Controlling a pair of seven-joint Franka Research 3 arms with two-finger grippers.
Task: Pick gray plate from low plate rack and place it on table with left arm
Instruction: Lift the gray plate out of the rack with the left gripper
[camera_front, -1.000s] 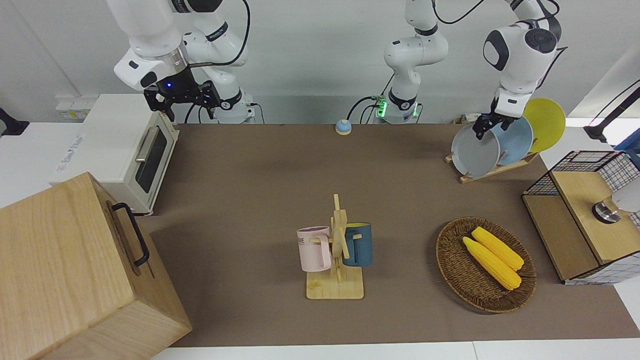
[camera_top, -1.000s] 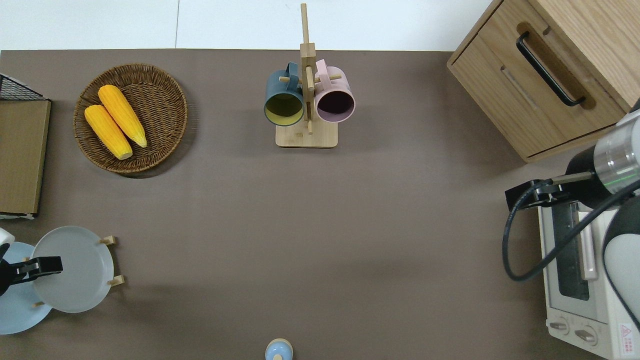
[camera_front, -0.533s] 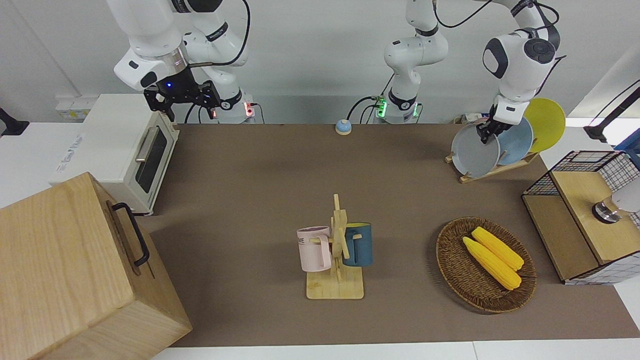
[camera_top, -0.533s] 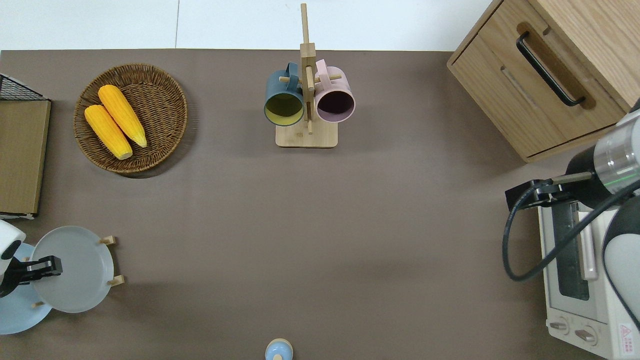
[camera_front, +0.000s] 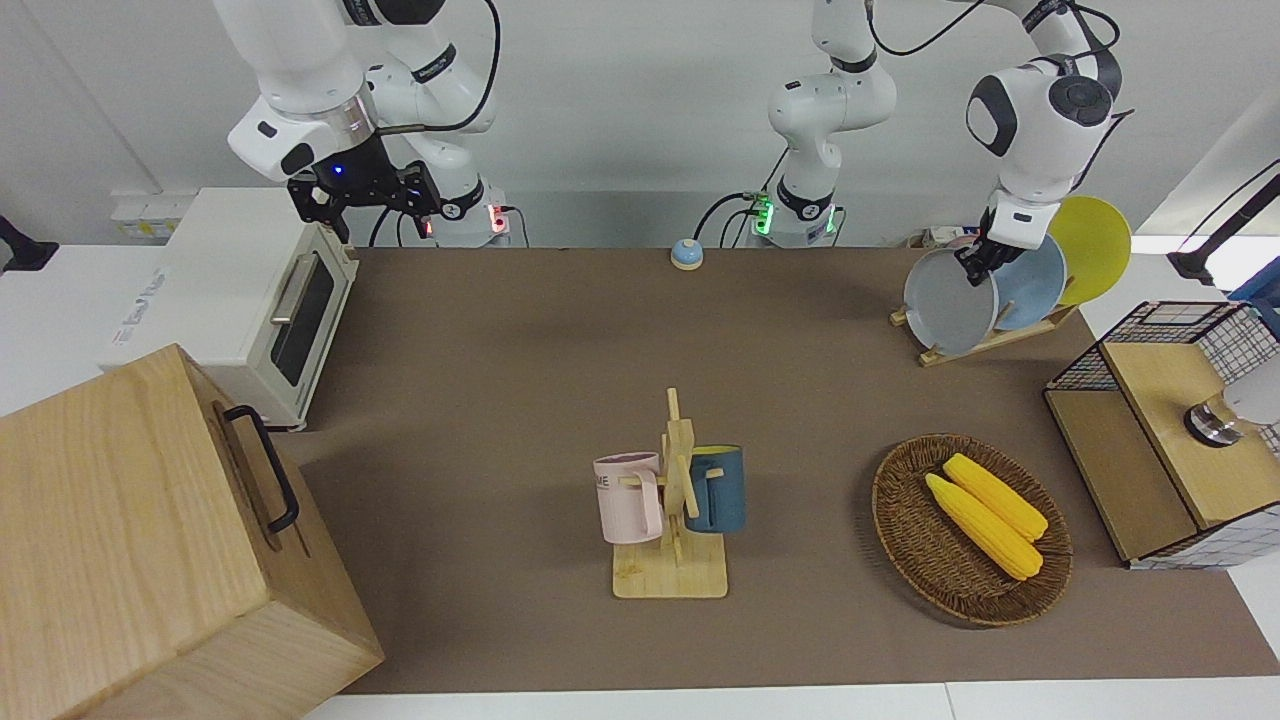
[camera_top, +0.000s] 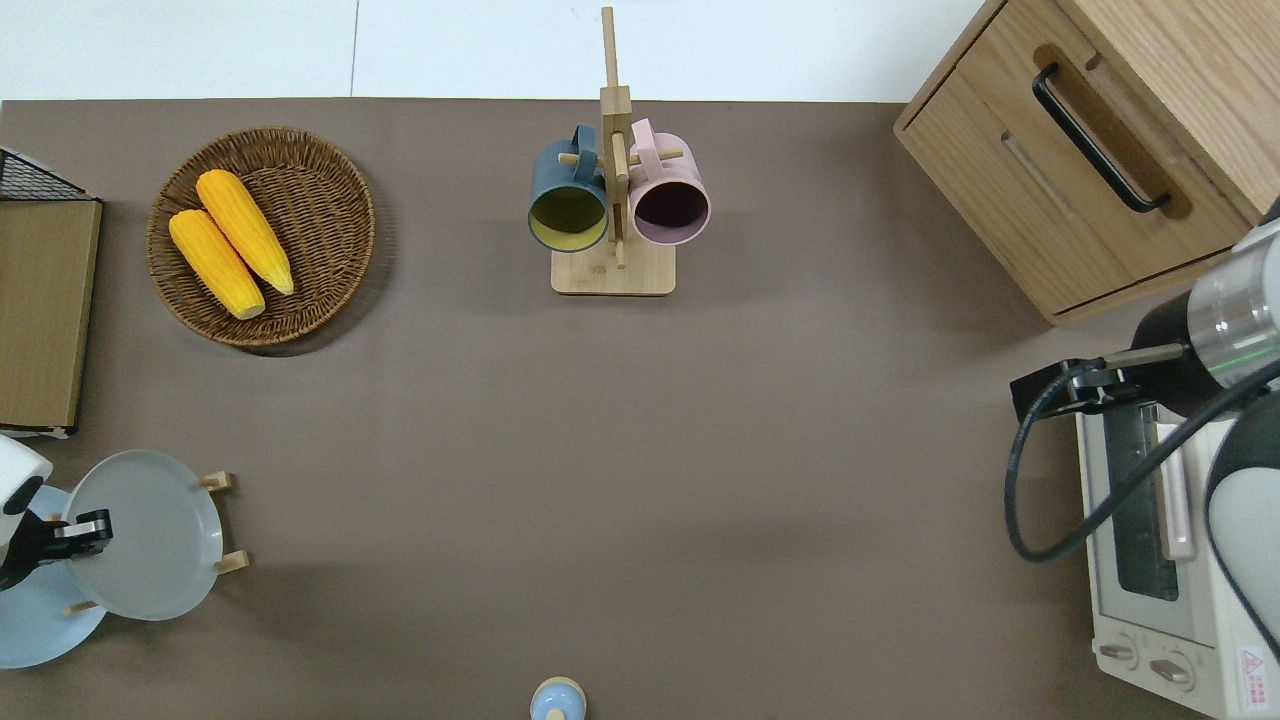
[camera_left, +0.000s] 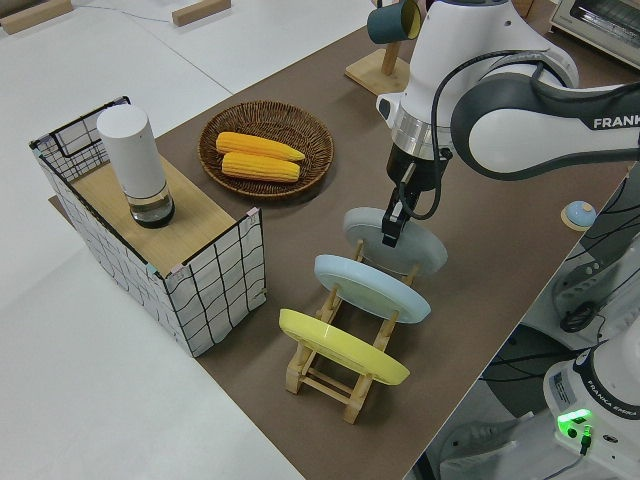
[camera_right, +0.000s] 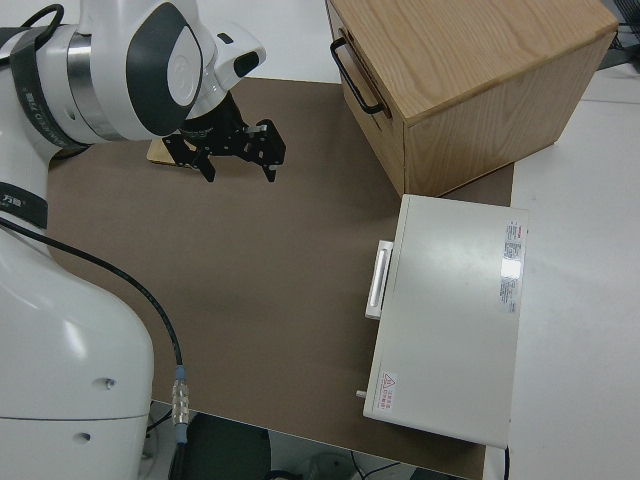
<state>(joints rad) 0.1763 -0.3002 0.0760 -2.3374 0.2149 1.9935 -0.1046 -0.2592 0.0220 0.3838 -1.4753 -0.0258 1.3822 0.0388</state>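
The gray plate (camera_front: 948, 303) (camera_top: 150, 537) (camera_left: 412, 247) leans in the slot of the low plate rack (camera_front: 987, 341) (camera_left: 338, 378) that lies farthest from the left arm's end of the table (camera_front: 520, 400). My left gripper (camera_front: 975, 266) (camera_top: 88, 527) (camera_left: 391, 228) comes down from above and is shut on the gray plate's upper rim. The plate's lower edge sits at the rack's pegs (camera_top: 224, 482); I cannot tell whether it still touches them. The right arm is parked, its gripper (camera_right: 240, 165) open and holding nothing.
A light blue plate (camera_front: 1038, 278) and a yellow plate (camera_front: 1098, 245) stand in the same rack. A wicker basket (camera_front: 905, 520) with corn, a mug stand (camera_front: 672, 575), a wire crate (camera_front: 1165, 320), a toaster oven (camera_front: 240, 290), a wooden cabinet (camera_front: 130, 540) and a small bell (camera_front: 686, 254) are on the table.
My left gripper has gone down a little. The gray plate has shifted slightly with it. The right arm has not moved.
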